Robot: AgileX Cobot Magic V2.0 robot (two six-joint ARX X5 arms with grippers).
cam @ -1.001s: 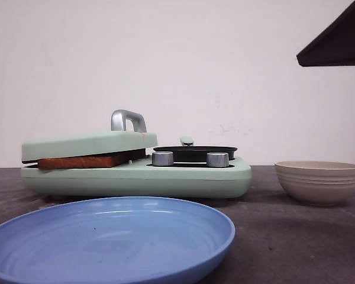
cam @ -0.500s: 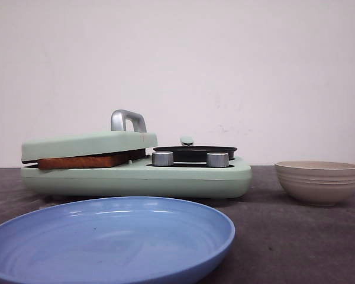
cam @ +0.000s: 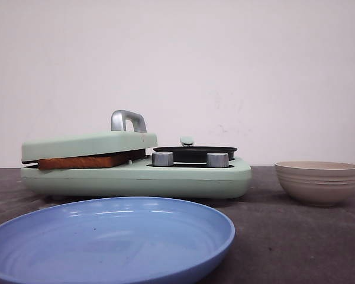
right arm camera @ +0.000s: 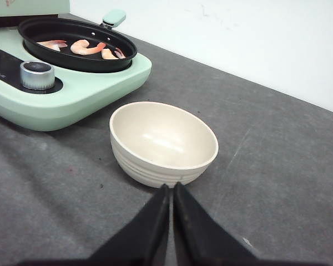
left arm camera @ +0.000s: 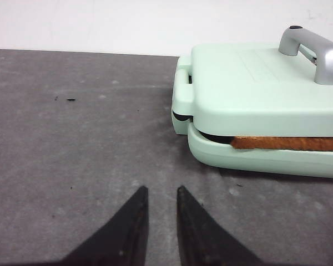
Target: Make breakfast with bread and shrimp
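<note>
A slice of bread [cam: 86, 161] lies inside the mint-green breakfast maker [cam: 165, 180]; its browned crust edge [left arm camera: 286, 143] shows under the lowered lid [left arm camera: 255, 88]. Pink-orange shrimp [right arm camera: 86, 47] lie in the black pan [right arm camera: 122, 61] on the maker's right half. In the left wrist view my left gripper [left arm camera: 161, 191] hovers over the grey table short of the maker's left end, slightly open and empty. The right wrist view has my right gripper [right arm camera: 171, 187] shut and empty, its tips just short of the beige bowl [right arm camera: 155, 172]. Neither gripper appears in the front view.
An empty blue plate [cam: 106, 242] sits at the table's front left. The empty beige bowl [cam: 318, 183] stands right of the maker. Two metal knobs [cam: 163, 158] sit in front of the pan. A metal handle [left arm camera: 313, 52] rises from the lid.
A dark part of an arm at the front view's upper right a second ago has left the view. Nothing on the table has moved.
</note>
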